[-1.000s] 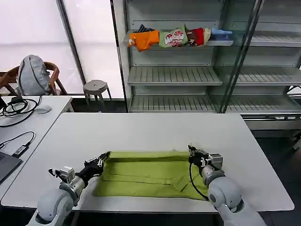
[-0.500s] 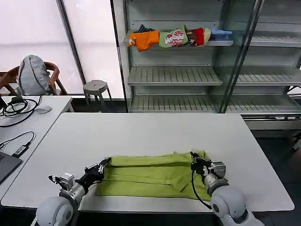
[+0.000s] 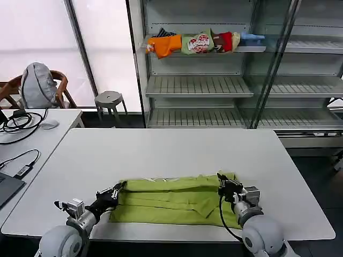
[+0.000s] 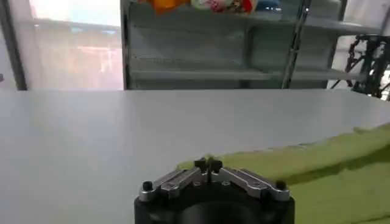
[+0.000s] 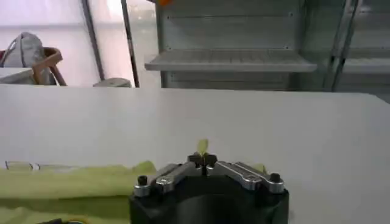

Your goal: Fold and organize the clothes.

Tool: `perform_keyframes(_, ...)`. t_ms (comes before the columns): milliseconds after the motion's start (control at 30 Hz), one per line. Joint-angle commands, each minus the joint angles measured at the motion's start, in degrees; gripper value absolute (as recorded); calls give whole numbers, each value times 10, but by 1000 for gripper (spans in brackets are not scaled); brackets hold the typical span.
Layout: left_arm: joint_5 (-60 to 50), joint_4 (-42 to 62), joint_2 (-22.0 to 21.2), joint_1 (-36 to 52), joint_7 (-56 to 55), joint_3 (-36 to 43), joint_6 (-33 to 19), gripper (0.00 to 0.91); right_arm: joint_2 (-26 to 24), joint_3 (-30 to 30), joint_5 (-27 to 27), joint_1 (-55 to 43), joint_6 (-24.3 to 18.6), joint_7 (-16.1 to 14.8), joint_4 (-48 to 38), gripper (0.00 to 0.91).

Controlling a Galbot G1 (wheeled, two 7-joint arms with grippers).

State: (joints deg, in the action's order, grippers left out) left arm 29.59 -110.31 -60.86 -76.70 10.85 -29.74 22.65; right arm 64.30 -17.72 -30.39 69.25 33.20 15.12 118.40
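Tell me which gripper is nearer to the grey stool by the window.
Left. The left gripper pinches the lime-green T-shirt on the stool's side; the right gripper pinches the opposite end.

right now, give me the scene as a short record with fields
garment: lime-green T-shirt, partly folded, lying near the table's front edge
surface: white table
left gripper: shut on the shirt's far left corner
right gripper: shut on the shirt's far right corner
background: metal shelf holding bundled garments
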Motion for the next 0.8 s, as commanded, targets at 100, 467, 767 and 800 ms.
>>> perform_keyframes(100, -1, -13, -3, -21, 1, -7, 0, 20, -1, -6, 11, 6, -1, -5, -13, 0)
perform_keyframes(467, -36, -18, -1, -33, 1, -8, 9, 907, -3, -2, 11, 4, 0, -12, -26, 907)
perform_keyframes(767, -35, -36, 13, -42, 15, -26, 13, 907, -11, -13, 17, 26, 1, -26, -2, 907)
perform_keyframes(800, -32, -41, 12, -42, 14, -27, 13, 907, -11, -15, 17, 29, 1, -25, 1, 907)
